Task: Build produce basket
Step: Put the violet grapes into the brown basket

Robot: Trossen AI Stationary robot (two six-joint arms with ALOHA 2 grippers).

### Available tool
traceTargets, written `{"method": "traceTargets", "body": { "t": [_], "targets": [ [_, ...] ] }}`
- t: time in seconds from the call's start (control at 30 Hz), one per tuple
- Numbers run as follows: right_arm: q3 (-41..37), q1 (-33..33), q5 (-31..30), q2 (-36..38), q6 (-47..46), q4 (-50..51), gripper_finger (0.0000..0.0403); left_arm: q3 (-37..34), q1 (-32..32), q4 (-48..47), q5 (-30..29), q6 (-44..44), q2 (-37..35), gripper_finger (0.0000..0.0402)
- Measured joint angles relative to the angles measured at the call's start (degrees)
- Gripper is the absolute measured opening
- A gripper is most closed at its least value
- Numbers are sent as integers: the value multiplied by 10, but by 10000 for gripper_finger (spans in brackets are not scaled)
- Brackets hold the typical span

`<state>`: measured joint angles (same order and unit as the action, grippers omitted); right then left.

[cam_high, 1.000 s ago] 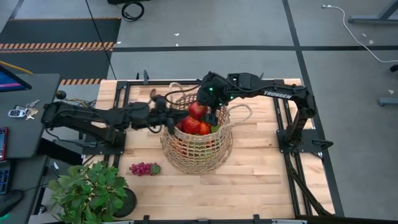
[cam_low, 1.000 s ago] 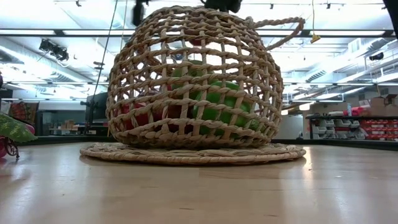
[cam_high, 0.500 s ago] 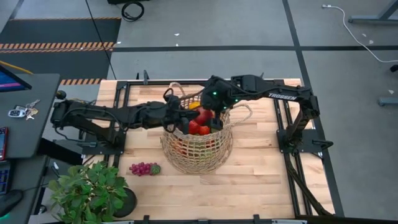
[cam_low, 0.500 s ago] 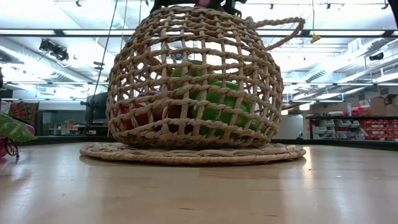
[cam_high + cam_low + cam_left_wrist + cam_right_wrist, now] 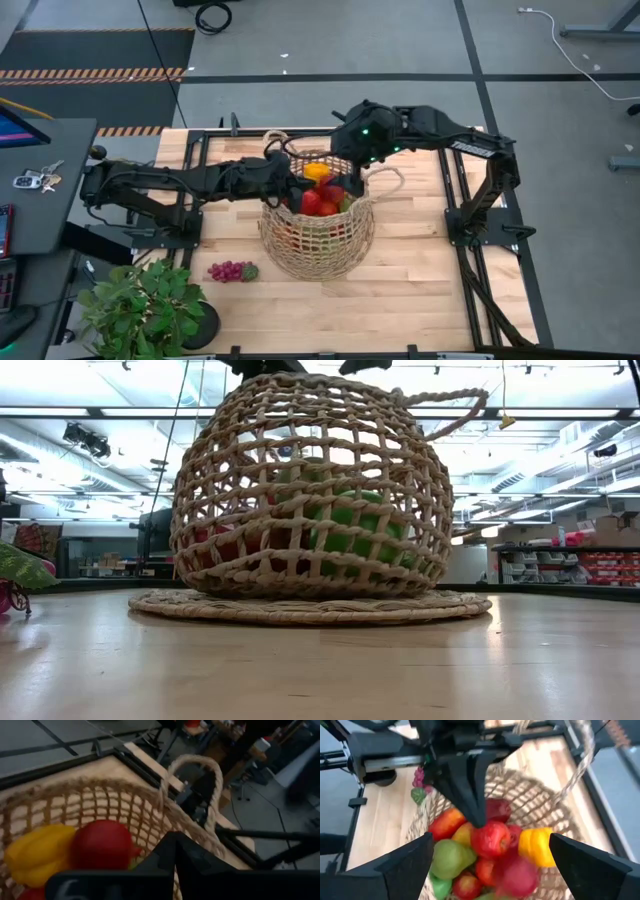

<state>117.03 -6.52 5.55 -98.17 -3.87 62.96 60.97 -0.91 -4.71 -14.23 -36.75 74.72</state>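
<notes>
The straw basket stands mid-table, heaped with produce: red apples, a yellow pepper, a green pear. In the low view the basket shows a green apple through its weave. My left gripper is shut and reaches over the basket's left rim, its tips beside the top red apple. My right gripper hangs open above the pile's far side, holding nothing. A bunch of purple grapes lies on the table left of the basket. My left gripper's shut fingers slant down from the table's left and end right at the top red apple's upper side. Whether they touch it I cannot tell.
A potted green plant stands at the near left corner. The basket's looped handles stick out at its far left and its right. Bare wood lies near and right of the basket.
My right gripper has risen from the pile and drawn back toward the far right, staying open, which uncovers the yellow pepper. My left gripper has moved toward the table's right, over the basket's rim, still shut.
</notes>
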Motion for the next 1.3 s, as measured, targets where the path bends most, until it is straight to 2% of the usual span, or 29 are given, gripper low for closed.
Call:
{"method": "traceTargets", "body": {
  "t": [0.2,0.4,0.6,0.73,0.9,1.3],
  "targets": [
    [4,-10,-13,21,10,6,400,1,0,7,2,19,-34,11],
    [4,-24,-17,60,6,5,400,0,3,13,-17,84,-85,11],
    [-5,-26,-47,102,1,14,394,-36,17,11,-47,123,-154,11],
    [-42,-27,-51,139,-16,14,388,-91,27,21,-67,108,-214,11],
    [-102,-27,-78,193,-39,5,379,-164,38,83,-68,87,-285,11],
    [-259,-27,-103,321,-106,-115,371,-248,40,125,-73,86,-398,11]
  ]
}}
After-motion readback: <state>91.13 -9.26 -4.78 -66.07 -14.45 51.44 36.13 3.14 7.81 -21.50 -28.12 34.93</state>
